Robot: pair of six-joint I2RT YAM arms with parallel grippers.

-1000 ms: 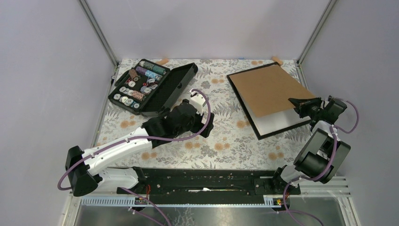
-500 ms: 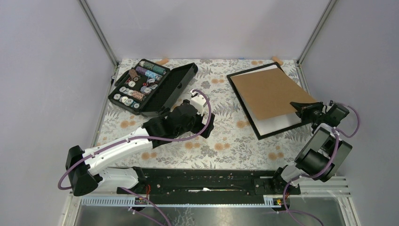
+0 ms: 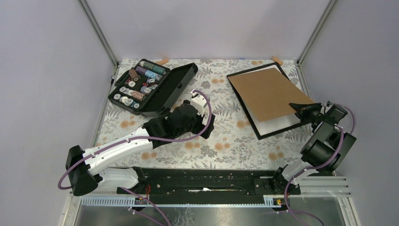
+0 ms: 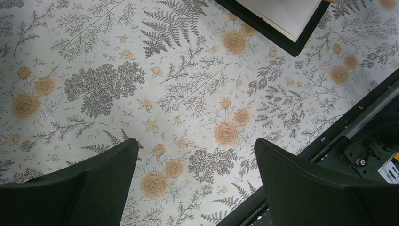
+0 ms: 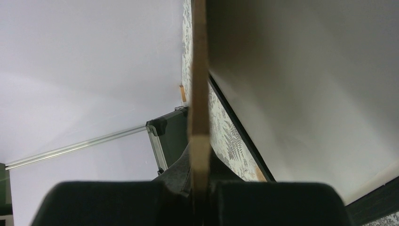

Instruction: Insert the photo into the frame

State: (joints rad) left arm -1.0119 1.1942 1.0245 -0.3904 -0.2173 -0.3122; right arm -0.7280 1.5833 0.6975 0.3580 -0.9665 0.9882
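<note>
Okay, your right gripper point(image 3: 299, 108) pinches the backing board point(image 3: 270, 92) by its corner, holding it tilted off the frame point(image 3: 243, 106) to close it, while your left gripper point(image 4: 195, 146) hangs spread wide.

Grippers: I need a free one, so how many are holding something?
1. The right gripper is shut on the brown board over the frame; the left gripper is open, empty.
</note>
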